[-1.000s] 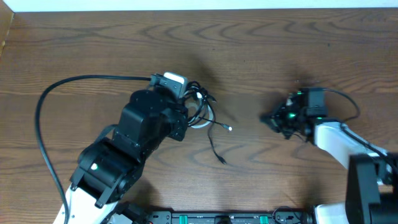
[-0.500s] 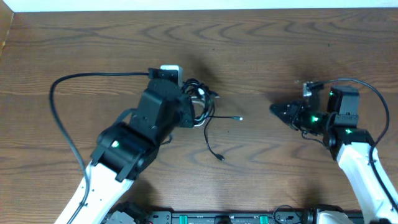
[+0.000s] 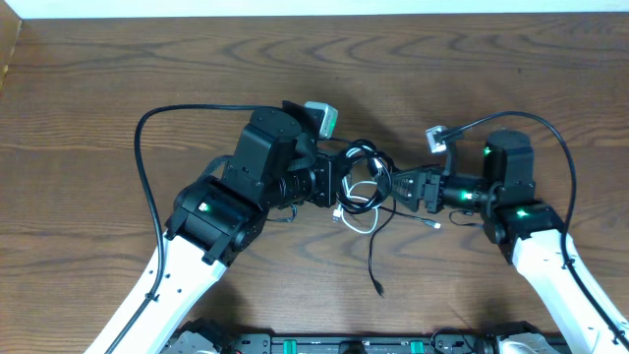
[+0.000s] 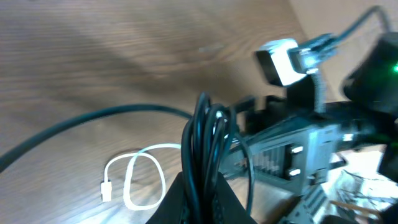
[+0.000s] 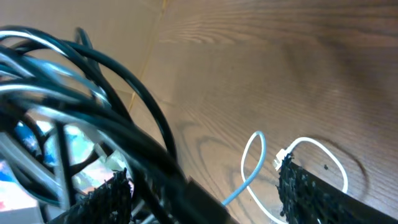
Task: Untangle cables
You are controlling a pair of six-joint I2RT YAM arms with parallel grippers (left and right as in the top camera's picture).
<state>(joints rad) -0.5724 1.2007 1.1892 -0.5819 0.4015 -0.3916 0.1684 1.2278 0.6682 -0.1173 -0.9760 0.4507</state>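
- Cables (image 3: 360, 173): we list one knot of black loops at mid-table (image 3: 491, 79), lifted off the wood and hanging between the two arms.
- White cable (image 4: 134, 180): it hangs in a loop from the knot, off the wood, its plug hanging free. We cannot tell whether it is caught in the black loops.
- Black tail (image 3: 373, 265): one loose end runs from the knot toward the near edge and hangs in the air.
- Left gripper (image 3: 339, 189): pressed together on the black strands, it pinches them low as an upright sheaf.
- Right gripper (image 3: 391, 187): its fingers (image 5: 305, 193) are spread wide and pushed up against the knot from the opposite side. Black strands cross the gap, but nothing is pinched.
- Step in hand: we judge this to be the second hold, with one arm anchoring the knot and the other reaching to take it over.
- Next move calls for: closing on the black coil, so that the left gripper can let go, then drawing it sideways away from that gripper. We think the pull should be slow, since a loop may tighten instead of slipping.
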